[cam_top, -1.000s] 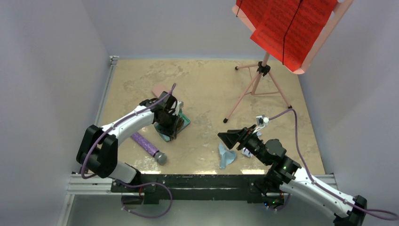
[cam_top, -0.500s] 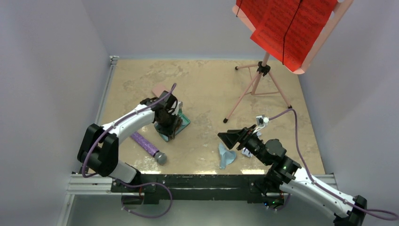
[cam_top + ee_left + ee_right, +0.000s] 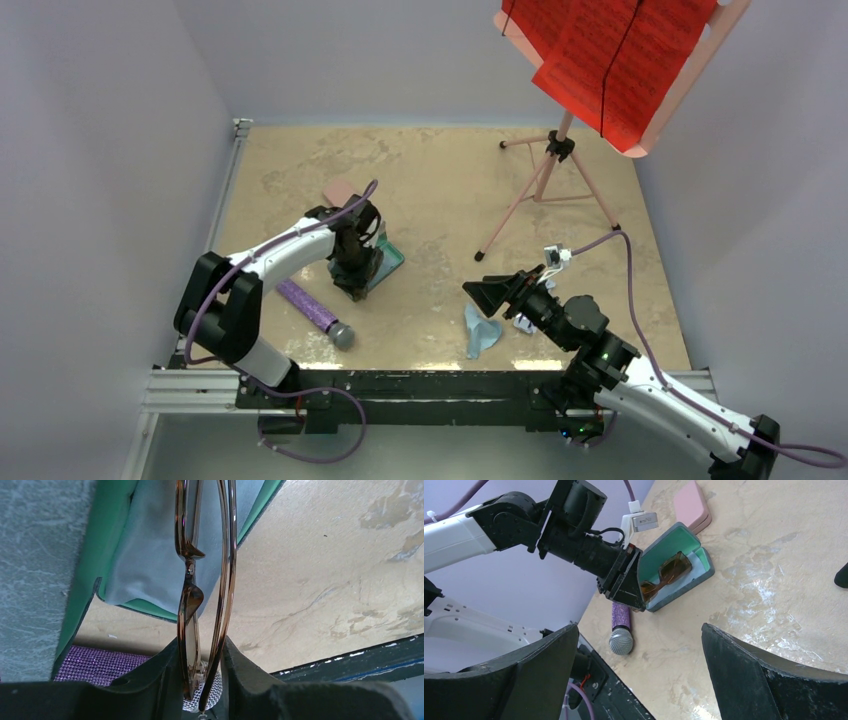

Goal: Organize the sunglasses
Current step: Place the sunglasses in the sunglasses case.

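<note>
My left gripper (image 3: 357, 265) is shut on the folded brown sunglasses (image 3: 189, 595), pinching one end between both fingers. It holds them over the open grey-blue case (image 3: 392, 256) with green lining. In the right wrist view the brown sunglasses (image 3: 667, 574) reach into the case (image 3: 676, 542), above a light blue cloth (image 3: 150, 555), with the left gripper (image 3: 630, 586) at their near end. My right gripper (image 3: 488, 296) is open and empty, raised above the table right of the case. A small white piece (image 3: 522, 322) shows beside my right arm; I cannot tell if it is the white sunglasses.
A shut pink case (image 3: 340, 190) lies behind the open case. A purple microphone (image 3: 315, 312) lies in front of the left gripper. A light blue cloth (image 3: 480, 333) lies near the front edge. A pink music stand (image 3: 545, 180) with red sheets stands at the back right.
My left arm has shifted slightly, its gripper a little nearer the case with the brown sunglasses still in it. The right arm has not moved.
</note>
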Controlling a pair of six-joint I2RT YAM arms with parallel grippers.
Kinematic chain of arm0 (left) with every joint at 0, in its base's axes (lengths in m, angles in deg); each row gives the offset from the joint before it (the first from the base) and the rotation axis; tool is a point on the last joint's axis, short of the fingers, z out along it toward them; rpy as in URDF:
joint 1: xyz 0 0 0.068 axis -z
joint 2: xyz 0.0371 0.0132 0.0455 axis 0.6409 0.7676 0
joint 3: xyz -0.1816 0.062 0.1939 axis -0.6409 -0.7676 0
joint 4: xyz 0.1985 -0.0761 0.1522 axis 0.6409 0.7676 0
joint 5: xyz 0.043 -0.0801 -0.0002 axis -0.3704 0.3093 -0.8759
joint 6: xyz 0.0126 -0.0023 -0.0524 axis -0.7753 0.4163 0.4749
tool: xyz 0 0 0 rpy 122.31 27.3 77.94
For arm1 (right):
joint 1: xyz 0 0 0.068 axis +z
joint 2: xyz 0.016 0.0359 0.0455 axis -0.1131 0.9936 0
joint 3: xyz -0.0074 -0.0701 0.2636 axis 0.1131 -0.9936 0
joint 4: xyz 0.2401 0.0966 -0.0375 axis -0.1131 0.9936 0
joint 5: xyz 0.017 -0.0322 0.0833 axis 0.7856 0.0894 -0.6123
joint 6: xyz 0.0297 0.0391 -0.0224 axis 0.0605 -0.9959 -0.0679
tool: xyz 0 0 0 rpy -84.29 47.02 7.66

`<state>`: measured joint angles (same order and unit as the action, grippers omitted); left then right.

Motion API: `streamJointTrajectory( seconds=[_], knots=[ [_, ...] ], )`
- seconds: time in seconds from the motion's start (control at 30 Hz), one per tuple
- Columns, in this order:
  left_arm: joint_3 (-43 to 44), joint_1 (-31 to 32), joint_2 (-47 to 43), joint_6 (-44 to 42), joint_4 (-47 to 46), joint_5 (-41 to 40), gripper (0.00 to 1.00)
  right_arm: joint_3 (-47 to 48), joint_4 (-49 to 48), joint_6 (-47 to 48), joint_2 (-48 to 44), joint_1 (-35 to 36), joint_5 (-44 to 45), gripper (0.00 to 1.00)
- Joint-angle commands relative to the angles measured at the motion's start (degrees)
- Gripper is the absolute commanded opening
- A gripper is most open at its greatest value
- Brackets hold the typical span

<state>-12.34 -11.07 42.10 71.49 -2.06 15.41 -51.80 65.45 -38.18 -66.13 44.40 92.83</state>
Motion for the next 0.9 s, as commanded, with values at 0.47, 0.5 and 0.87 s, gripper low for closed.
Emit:
streamJointTrajectory(
  seconds=[0.47,0.5,0.87],
  knots=[
    [3.22,-0.32,0.03,-3.22,-0.33,3.63,0.29,0.13,-2.06,0.47,-1.28,-0.07,-0.69,0.98],
    [3.36,-0.34,0.02,-3.26,-0.38,3.56,0.27,0.1,-2.06,0.54,-1.34,-0.09,-0.65,0.98],
    [6.31,-0.32,2.32,-6.74,0.38,6.39,0.25,0.21,-1.04,0.53,-2.37,-0.08,-0.57,0.97]
  ],
)
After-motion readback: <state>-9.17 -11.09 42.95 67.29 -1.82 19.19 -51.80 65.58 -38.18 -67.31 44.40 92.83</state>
